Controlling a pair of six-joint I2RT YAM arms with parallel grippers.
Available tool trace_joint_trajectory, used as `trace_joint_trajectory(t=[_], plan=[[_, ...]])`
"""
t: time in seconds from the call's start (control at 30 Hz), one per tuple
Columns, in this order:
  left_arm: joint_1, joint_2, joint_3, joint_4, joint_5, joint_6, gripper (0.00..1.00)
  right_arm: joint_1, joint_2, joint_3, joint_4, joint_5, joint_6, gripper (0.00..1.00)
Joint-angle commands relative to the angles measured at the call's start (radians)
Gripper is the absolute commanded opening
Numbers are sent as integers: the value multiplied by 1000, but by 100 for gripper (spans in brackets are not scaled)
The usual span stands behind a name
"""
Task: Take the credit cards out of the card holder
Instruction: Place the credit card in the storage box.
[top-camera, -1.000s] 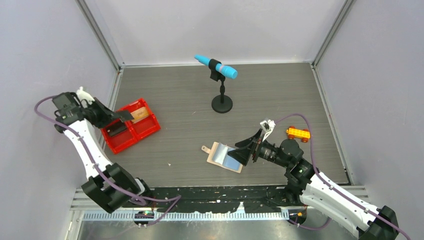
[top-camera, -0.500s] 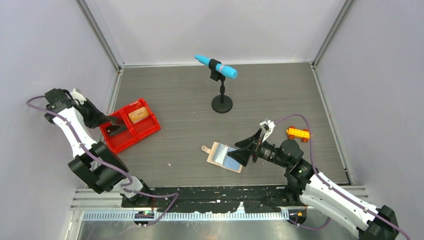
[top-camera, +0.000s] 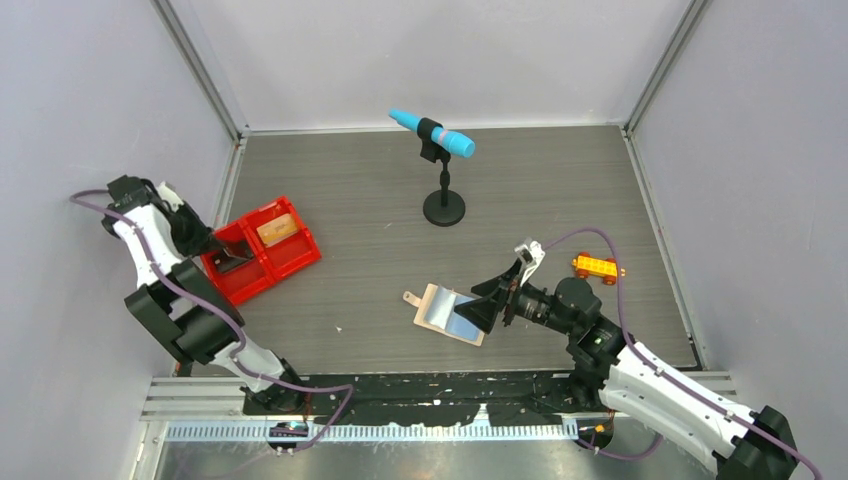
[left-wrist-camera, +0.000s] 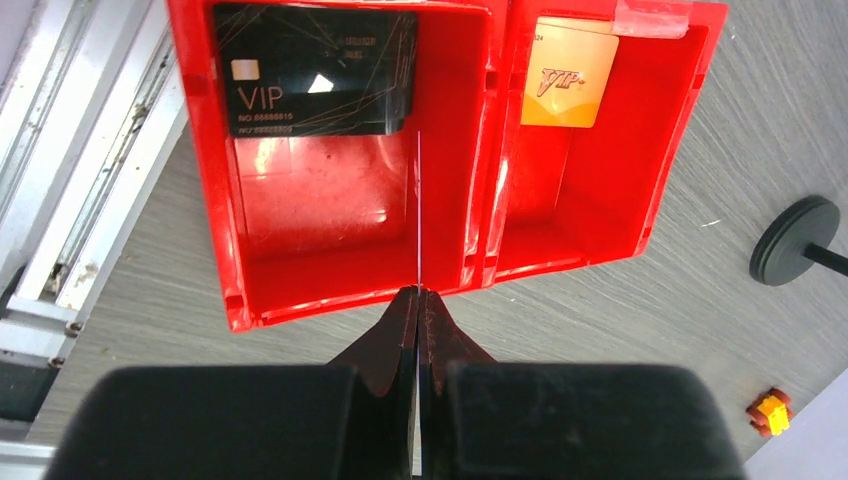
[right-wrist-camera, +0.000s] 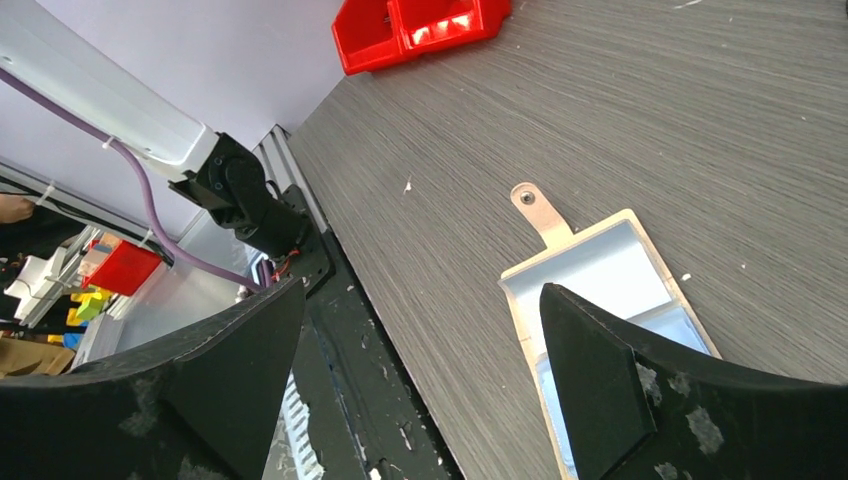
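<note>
- Landmark for this report: the red tray (left-wrist-camera: 225, 220), two compartments, flat on the desk (top-camera: 380, 190).
- Credit cards lie in both compartments of the tray, and the left tool holds another. The black cards lie stacked against the far wall of the compartment on the left in my left wrist view. The tan-orange card (left-wrist-camera: 568, 72) lies against the far wall of the neighbouring one.
- The left tool (left-wrist-camera: 418, 300) hangs above the tray's near rim with its jaws pressed together. A thin pale line runs from the tips; it is the held card, seen edge-on.
- The card holder (top-camera: 445, 312) lies spread open on the desk, well apart from the tray on the right arm's side. Its blue-grey sleeves face up and its small tab points back toward the tray.
- The right tool (right-wrist-camera: 420, 300) is above the holder's end farthest from the tray, jaws spread wide and gripping nothing.
- The microphone stand (top-camera: 443, 205) is upright, well apart from the tray.
- The toy car (top-camera: 596, 266) sits beyond the holder, farther from the tray.
</note>
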Motion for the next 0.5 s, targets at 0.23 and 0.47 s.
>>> trace_joint_trajectory(t=[0.23, 0.47], plan=[[-52, 126, 101, 63, -33, 49, 0, 1, 61, 54, 34, 36, -18, 95], [-55, 170, 118, 90, -40, 65, 0, 1, 110, 64, 58, 43, -16, 95]])
